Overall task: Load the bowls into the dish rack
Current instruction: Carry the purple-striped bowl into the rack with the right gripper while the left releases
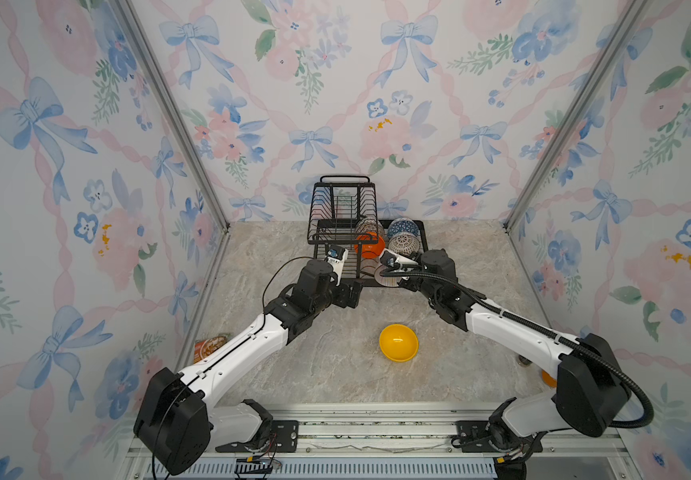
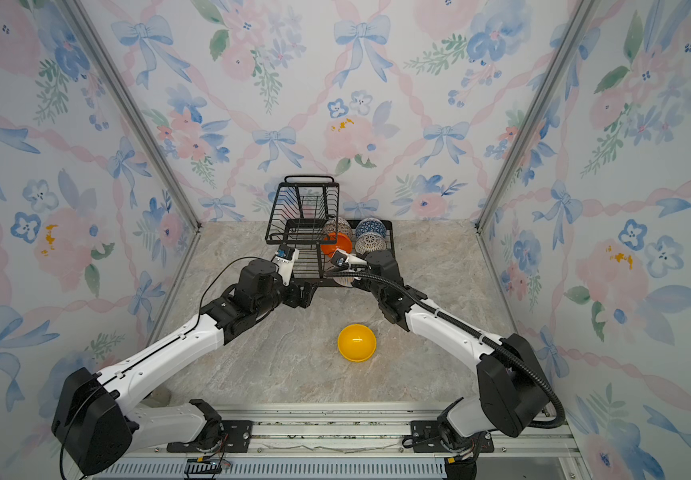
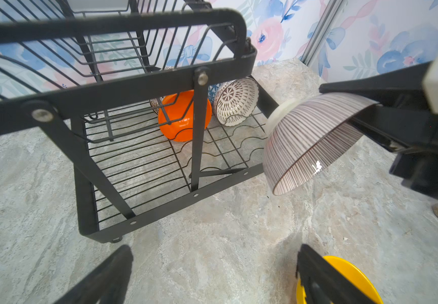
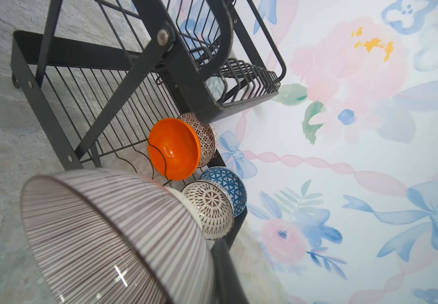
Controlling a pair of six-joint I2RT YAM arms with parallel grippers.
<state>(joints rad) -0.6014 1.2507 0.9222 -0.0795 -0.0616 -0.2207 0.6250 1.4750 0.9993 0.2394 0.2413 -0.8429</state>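
Right gripper (image 3: 344, 105) pinches the tilted striped bowl (image 3: 310, 139) by its rim at the near edge of the dish rack (image 3: 138, 86) (orange bowl (image 4: 173, 147), mosaic bowl (image 4: 208, 134), blue bowl (image 4: 232, 184) and lattice bowl (image 4: 207, 208) stand in its lower tray). Left gripper (image 3: 212, 260) hovers empty, fingers spread. Yellow bowl (image 1: 398, 343) rests on the table (image 1: 335, 374).

Both arms reach forward, left hand (image 3: 215, 252) spread wide, right hand (image 3: 362, 110) pinched closed.

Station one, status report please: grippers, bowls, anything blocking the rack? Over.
Left gripper open, empty. Right gripper shut on striped bowl, over front corner of dish rack. Yellow bowl on table. Nothing blocking.
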